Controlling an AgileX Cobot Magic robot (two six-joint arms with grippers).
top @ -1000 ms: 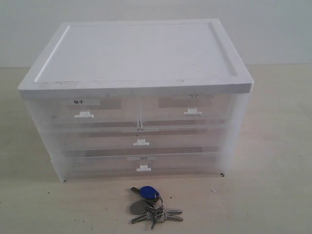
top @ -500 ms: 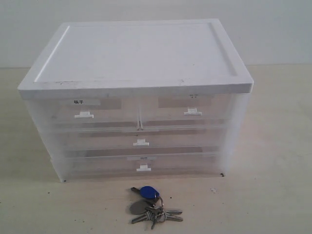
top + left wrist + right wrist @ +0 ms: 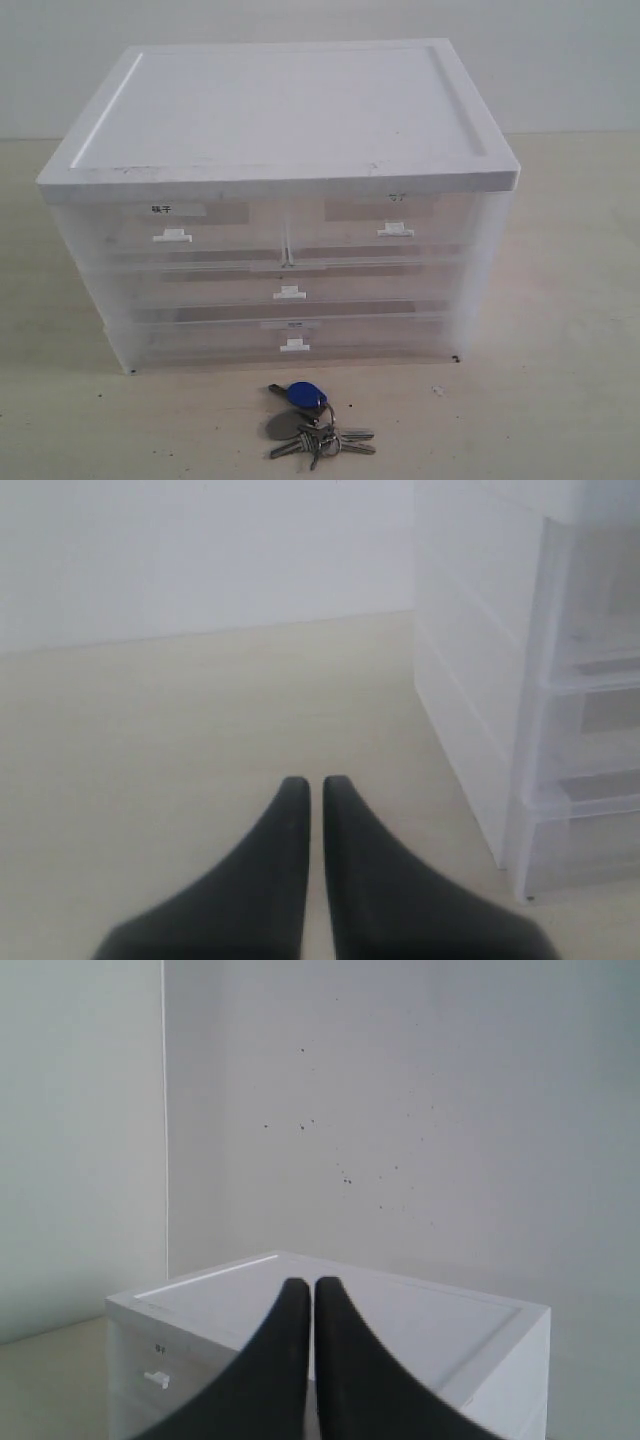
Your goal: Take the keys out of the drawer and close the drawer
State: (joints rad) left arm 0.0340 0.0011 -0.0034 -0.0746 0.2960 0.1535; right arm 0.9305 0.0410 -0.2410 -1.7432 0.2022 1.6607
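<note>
The keys [image 3: 318, 432] lie on the pale table [image 3: 560, 400] just in front of the cabinet [image 3: 280, 110], oval blue fob [image 3: 305, 394] nearest it, silver blades fanned sideways, count unclear. The drawer [image 3: 200, 290], translucent plastic, 1 of 4, sits flush. The left gripper [image 3: 315, 785] and right gripper [image 3: 312, 1285] are pressed closed, empty.

Cabinet [image 3: 280, 110] stands on table [image 3: 560, 400]. Keys [image 3: 318, 432] lie on the table at 6 o'clock from it, near its front. Drawer [image 3: 200, 286] occupies the cabinet's middle tier.
</note>
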